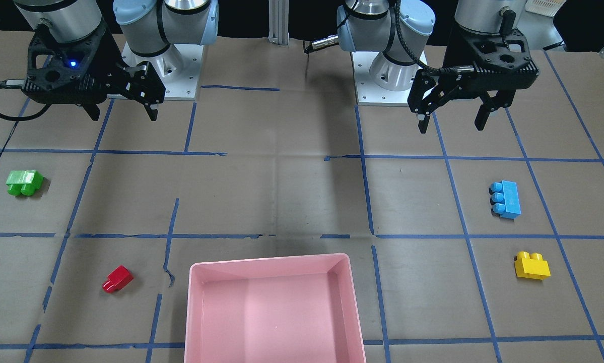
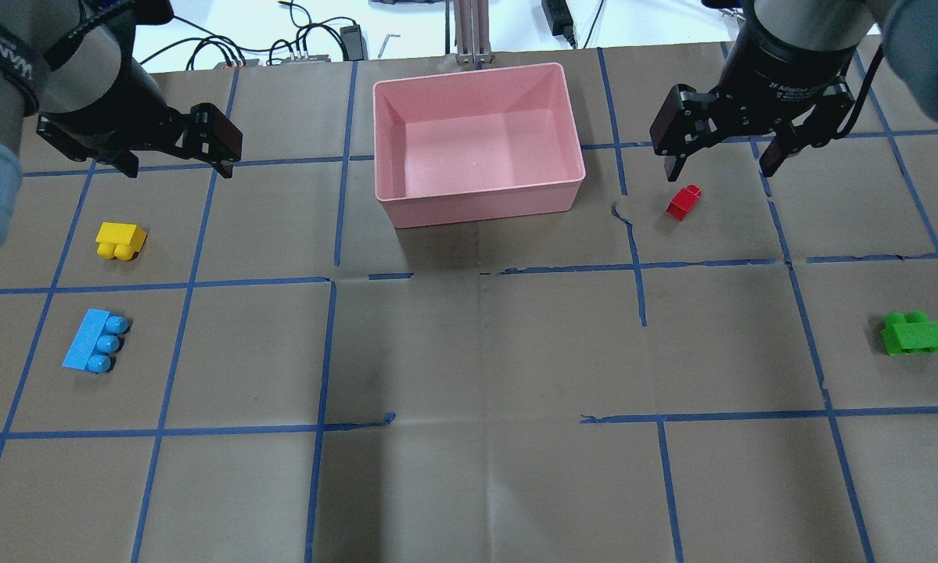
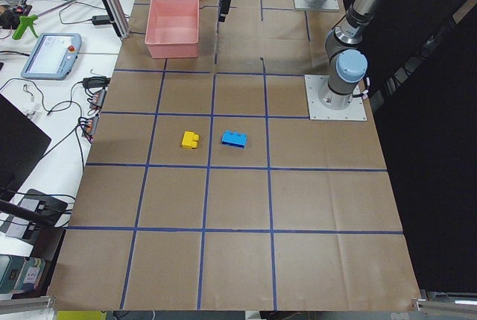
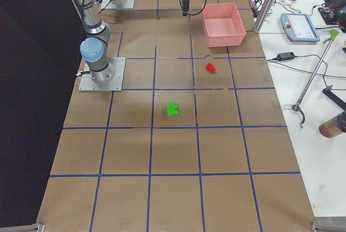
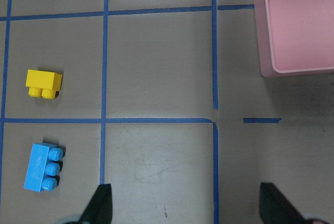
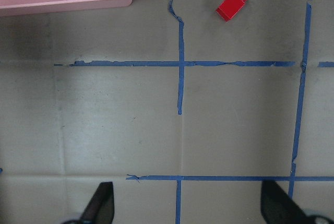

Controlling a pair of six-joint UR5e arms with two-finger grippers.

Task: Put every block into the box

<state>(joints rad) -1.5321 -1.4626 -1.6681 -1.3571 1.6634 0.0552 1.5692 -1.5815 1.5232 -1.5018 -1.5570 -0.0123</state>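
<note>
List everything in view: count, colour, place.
box: one, pink, empty, table's far middle.
red block: one, red, right of the box.
green block: one, green, far right side.
yellow block: one, yellow, left side.
light blue block: one, light blue, left side, nearer the robot than the yellow block.
table: one, brown, blue tape grid.
left end effector: one, black, open, raised over left side.
right end effector: one, black, open, raised over right side.
</note>
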